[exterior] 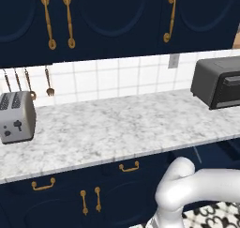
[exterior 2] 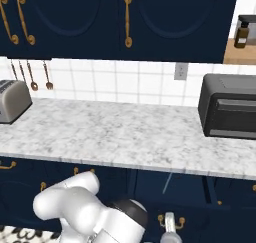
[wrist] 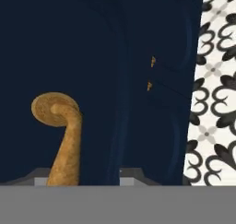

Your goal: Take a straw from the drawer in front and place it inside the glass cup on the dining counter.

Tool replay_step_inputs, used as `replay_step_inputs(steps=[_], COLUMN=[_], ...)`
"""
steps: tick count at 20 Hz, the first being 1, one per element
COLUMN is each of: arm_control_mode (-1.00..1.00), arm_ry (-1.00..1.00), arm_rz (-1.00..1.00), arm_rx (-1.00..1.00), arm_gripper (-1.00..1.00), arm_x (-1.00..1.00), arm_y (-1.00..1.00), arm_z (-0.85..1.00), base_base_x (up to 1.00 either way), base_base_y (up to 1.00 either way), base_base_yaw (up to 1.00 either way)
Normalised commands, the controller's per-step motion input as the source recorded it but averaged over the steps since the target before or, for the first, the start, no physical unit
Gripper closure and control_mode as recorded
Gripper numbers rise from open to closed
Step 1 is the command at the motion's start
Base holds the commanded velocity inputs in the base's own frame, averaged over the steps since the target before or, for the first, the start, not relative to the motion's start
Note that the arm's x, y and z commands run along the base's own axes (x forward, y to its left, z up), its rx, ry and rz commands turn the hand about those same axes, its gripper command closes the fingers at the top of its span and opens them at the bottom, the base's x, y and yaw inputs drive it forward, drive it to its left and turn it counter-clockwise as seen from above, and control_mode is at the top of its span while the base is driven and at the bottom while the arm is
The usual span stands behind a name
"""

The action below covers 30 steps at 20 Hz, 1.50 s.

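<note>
Claw [wrist: 85,180] low at 6 o'clock in the hand view, part-spread, its fingertips either side of the brass handle [wrist: 64,140]; can't tell if they're pinching it yet. Handle runs up to 9 o'clock against the navy drawer [wrist: 106,71] front. In the right base view the claw sits at the same handle [exterior 2: 170,221], 6 o'clock, under the marble desk [exterior 2: 125,137]. Step looks like drawer opening. Next: close on handle, pull straight out. Beyond: toaster [exterior 2: 12,101] at 9, toaster oven [exterior 2: 229,112] at 3.
</note>
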Motion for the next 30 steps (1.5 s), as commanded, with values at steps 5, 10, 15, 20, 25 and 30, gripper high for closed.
replay_step_inputs(steps=[5,10,15,20,25,30], arm_control_mode=[-1.00,-1.00,-1.00,-1.00,-1.00,-1.00], arm_ry=[0.41,0.39,0.34,0.03,0.06,0.02], arm_rz=[0.00,0.02,0.00,0.00,0.00,0.00], arm_rx=[0.05,0.00,0.00,0.10,0.09,0.09], arm_gripper=[1.00,1.00,-1.00,-1.00,-1.00,-1.00], arm_x=[-1.00,-0.99,-0.47,-0.05,-0.01,0.00], arm_y=[-0.71,-0.13,-0.03,-0.11,-0.18,-0.21], arm_z=[0.04,0.29,0.51,1.00,1.00,1.00], base_base_x=[0.00,0.00,0.00,0.00,0.00,0.00], base_base_y=[0.00,0.00,0.00,0.00,0.00,0.00], base_base_yaw=[0.00,0.00,0.00,0.00,0.00,0.00])
